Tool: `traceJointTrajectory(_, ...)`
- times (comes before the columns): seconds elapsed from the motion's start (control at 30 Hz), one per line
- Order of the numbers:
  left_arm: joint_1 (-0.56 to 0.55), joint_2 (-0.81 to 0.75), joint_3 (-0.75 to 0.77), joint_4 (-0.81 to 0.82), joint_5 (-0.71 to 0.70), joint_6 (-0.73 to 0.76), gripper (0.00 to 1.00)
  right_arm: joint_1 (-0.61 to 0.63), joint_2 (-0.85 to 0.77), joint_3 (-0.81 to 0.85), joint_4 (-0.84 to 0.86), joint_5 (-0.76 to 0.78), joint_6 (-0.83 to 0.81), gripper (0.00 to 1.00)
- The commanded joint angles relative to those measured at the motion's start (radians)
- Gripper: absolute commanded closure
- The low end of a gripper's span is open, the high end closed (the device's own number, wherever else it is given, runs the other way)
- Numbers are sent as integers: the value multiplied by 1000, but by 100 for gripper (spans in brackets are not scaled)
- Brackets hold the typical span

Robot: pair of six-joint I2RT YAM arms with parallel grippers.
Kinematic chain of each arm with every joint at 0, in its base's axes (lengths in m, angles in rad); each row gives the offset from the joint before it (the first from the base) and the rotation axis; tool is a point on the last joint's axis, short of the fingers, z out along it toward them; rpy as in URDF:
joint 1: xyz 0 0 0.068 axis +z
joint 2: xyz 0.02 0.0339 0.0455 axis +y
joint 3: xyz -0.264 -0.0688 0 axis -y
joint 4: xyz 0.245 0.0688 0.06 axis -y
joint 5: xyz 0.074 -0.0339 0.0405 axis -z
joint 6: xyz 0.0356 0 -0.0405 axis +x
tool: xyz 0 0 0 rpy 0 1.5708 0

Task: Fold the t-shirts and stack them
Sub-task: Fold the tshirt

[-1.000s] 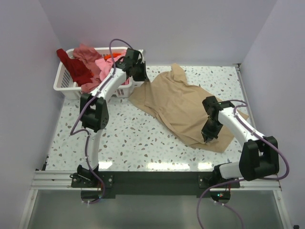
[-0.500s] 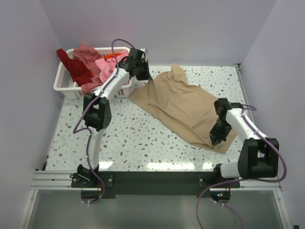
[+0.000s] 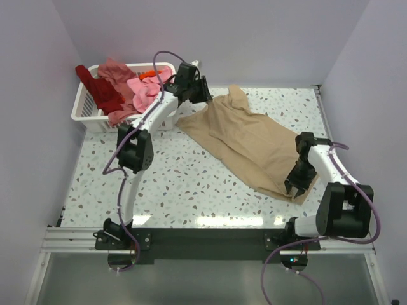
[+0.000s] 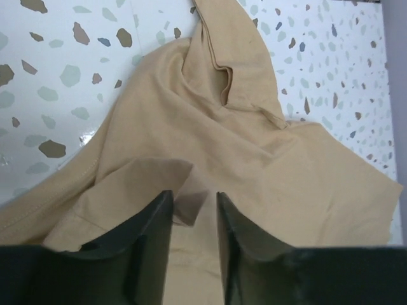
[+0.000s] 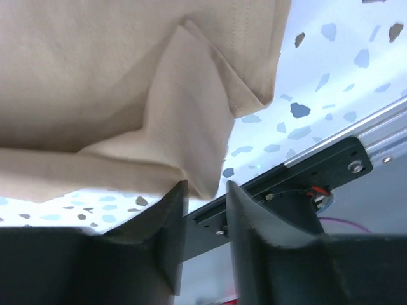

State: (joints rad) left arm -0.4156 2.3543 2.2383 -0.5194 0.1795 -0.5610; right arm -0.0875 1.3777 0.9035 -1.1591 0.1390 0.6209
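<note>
The white slatted basket (image 3: 84, 109) stands at the far left corner of the speckled surface (image 3: 172, 181), heaped with cloth above its rim. A dark red shirt (image 3: 102, 90) hangs over its left end. A salmon shirt (image 3: 115, 68) lies at the back, and salmon cloth also spills over the near rim. A pink shirt (image 3: 145, 89) fills the right part, with a bit of orange shirt (image 3: 150, 74) showing just behind it.

The tan shirt (image 3: 251, 140) lies outside the basket, spread slantwise across the surface from beside the basket's right end to the near right edge. It is rumpled, with a narrow end pointing to the far wall.

The left claw (image 3: 206, 95) is at the shirt's far left corner, just beside the basket. In the left wrist view its fingers (image 4: 152, 222) stand narrowly apart with a raised fold of tan cloth between them, and the left claw (image 4: 194, 202) is opening to let go of the shirt. The rest of the cloth spreads away over the surface, with a hemmed flap in the middle.

The right claw (image 3: 294, 189) is at the shirt's near right corner. In the right wrist view a folded, stitched corner of the tan shirt (image 5: 127, 76) runs down to the fingers (image 5: 166, 219), which are opening. The cloth there is lifted off the surface, and the arm's black base rail shows past its edge.
</note>
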Motion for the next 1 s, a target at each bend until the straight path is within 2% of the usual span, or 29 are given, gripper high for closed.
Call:
traceJointTrajectory(0.0,0,17,41,47,9,-24,50,-17,27,57,4,10,-53,44)
traceJointTrajectory(0.03,0,16,40,47,5,-20,42,-17,27,70,1,16,-58,28)
traceJointTrajectory(0.07,0,14,37,45,-5,-17,31,-17,26,84,-1,22,-59,19)
traceJointTrajectory(0.13,0,5,23,35,-15,-2,24,-18,17,121,-17,46,-64,5)
traceJointTrajectory(0.2,0,-7,-18,24,-34,10,21,-21,8,146,-30,54,-62,1)
traceJointTrajectory(0.4,0,-29,-141,-19,-94,75,23,-26,-23,152,-56,8,-69,1)
traceJointTrajectory(0.57,0,-13,-183,-57,-114,92,25,-26,-48,48,-36,-52,-56,2)
traceJointTrajectory(0.7,0,-17,-252,4,-95,82,25,-26,-57,8,-34,-67,-53,2)
traceJointTrajectory(0.97,8,42,-276,56,-97,49,25,-26,-22,-28,-10,-67,-61,2)
